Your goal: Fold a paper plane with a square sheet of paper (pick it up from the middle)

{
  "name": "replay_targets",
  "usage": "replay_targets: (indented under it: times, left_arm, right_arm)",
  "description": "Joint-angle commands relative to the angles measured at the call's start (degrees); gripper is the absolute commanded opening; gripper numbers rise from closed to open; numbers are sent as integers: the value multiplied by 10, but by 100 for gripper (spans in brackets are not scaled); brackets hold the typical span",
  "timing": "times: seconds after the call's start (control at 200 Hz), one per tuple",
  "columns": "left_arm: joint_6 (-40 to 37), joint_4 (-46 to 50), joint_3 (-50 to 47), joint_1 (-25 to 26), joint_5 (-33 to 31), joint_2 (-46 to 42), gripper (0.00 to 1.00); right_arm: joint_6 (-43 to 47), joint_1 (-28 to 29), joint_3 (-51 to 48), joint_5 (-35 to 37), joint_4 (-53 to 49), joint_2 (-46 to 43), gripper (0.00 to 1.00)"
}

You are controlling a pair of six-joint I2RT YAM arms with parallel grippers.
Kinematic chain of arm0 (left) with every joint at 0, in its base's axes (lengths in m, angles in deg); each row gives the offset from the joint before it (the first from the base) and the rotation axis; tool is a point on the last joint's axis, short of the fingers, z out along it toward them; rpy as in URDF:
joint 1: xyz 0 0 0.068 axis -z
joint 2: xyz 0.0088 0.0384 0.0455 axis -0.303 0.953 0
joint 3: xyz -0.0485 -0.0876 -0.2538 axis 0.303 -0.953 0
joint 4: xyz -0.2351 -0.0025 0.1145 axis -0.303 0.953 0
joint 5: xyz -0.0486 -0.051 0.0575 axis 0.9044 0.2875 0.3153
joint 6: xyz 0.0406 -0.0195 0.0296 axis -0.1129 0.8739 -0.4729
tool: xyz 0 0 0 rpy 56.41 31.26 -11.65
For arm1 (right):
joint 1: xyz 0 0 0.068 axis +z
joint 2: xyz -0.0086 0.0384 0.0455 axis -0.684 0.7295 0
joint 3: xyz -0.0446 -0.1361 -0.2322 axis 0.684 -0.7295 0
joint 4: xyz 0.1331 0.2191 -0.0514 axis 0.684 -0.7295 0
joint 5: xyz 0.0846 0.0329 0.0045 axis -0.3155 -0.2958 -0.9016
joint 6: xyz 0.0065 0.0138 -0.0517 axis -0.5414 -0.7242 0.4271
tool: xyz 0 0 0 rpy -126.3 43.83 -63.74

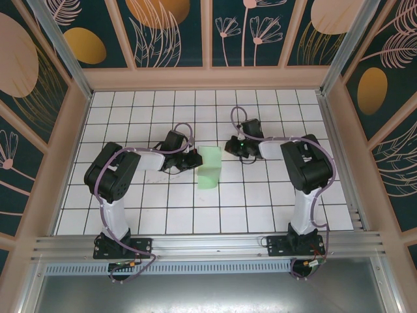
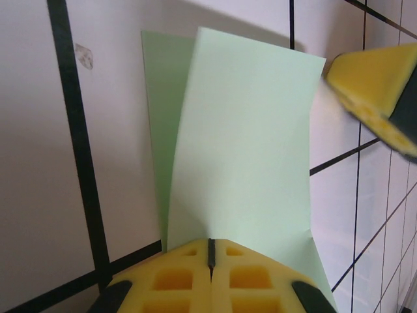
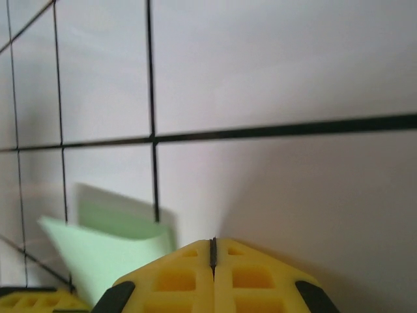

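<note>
Pressing on paper (image 2: 241, 143), left pincer (image 2: 210, 253) low.

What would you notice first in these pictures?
The pale green paper stands out, half folded with one flap raised, in the middle of the white grid table. The left gripper rests against its left edge. The right gripper is shut just to the paper's right, not touching it.

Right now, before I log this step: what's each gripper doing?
Left gripper: closed, tips against the green paper, apparently not pinching it.
Right gripper: closed, empty.
</note>
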Motion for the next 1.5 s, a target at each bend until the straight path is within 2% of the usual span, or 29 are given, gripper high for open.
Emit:
replay_targets:
  times: [0.0,0.21,0.375,0.515,0.696,0.866,0.981,1.136,1.326,1.496]
  left_arm:
    - [-16,126,-46,-3,-123,69,0]
    - [-15,125,-48,-3,-125,67,0]
    - [-14,124,-51,-3,-125,65,0]
    - [-14,123,-54,-3,-126,64,0]
    - [-14,120,-59,-3,-125,63,0]
    - [-13,117,-61,-3,-125,60,0]
    - [-11,115,-61,-3,-125,60,0]
    - [-11,114,-60,-3,-126,60,0]
    - [-10,113,-60,-3,-128,61,0]
    - [-9,112,-60,-3,-130,62,0]
  right_arm:
    - [0,14,-6,31,-11,-50,0]
    - [-2,66,24,-7,-11,-24,0]
    - [-12,74,59,-25,-11,30,0]
    - [-16,59,75,-7,-27,56,0]
    - [-7,10,75,33,-56,70,0]
    - [14,-8,77,58,-81,20,0]
    - [18,10,53,33,-82,-30,0]
    - [7,65,11,-7,-82,-62,0]
    - [-9,111,-17,-52,-75,-59,0]
    - [23,116,-10,-90,-117,-22,0]
